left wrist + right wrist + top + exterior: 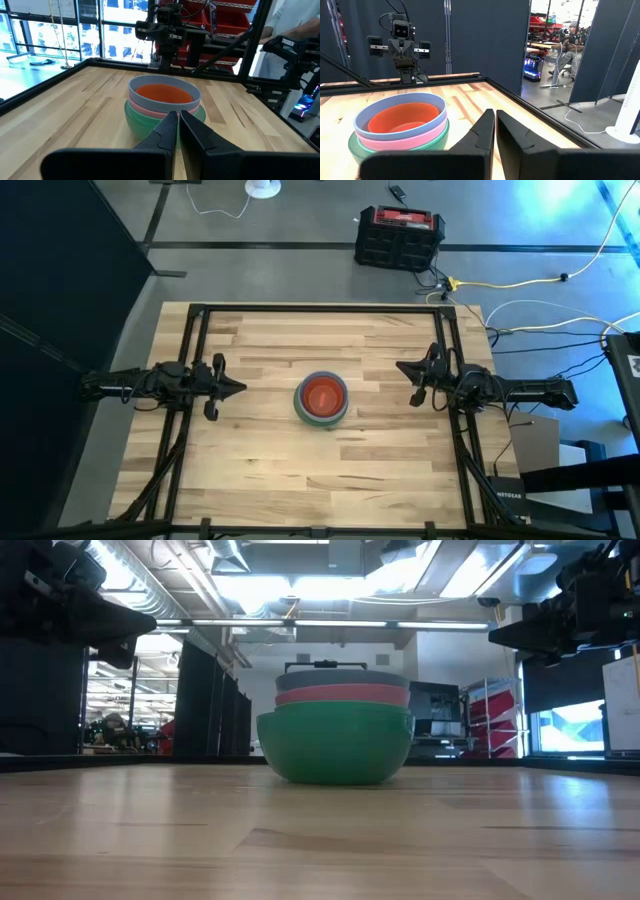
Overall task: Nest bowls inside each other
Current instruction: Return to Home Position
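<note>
The bowls (321,399) stand nested in one stack at the table's middle, resting on the wood by the lowest bowl's base. In the low view a bright green bowl (335,745) is outermost, a pink one (342,695) sits in it, and a light blue one (340,679) rises above that. An orange-red bowl (164,93) lies innermost. My left gripper (241,388) hovers shut at the left of the stack, pointing level at it. My right gripper (401,367) hovers shut at the right, also level. Neither touches the bowls.
Black frame rails (190,360) run along the table's left, far and right sides. A black crate (398,238) and cables lie on the floor beyond the far edge. Bare wood surrounds the stack on every side.
</note>
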